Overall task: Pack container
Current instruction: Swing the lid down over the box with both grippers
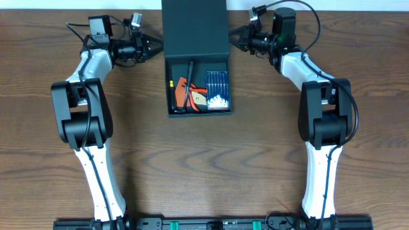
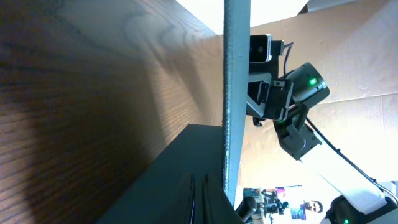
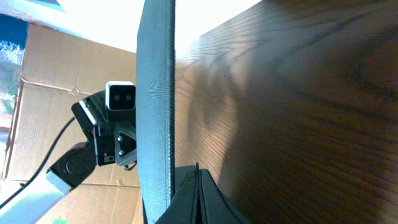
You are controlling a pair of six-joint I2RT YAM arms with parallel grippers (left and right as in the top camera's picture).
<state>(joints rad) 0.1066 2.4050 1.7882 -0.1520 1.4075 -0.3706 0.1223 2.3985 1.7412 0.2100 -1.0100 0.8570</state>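
Both left jaws and right jaws pressed together | container matte, square, rigid | lid open | table woodgrain

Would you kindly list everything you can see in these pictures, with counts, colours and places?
container: one, dark teal-black, far middle of the table, open
lid: one, dark teal-black, raised at the container's far edge
orange-handled implement: one, orange and black, left half inside the container
blue pack: one, blue with white at its near end, right half inside the container
table: one, brown wood, under everything
cardboard boxes: count unclear, tan, beyond the table
arms: two, white and black, left and right of the container
left tool: one, black, beside the lid's left edge
right tool: one, black, beside the lid's right edge
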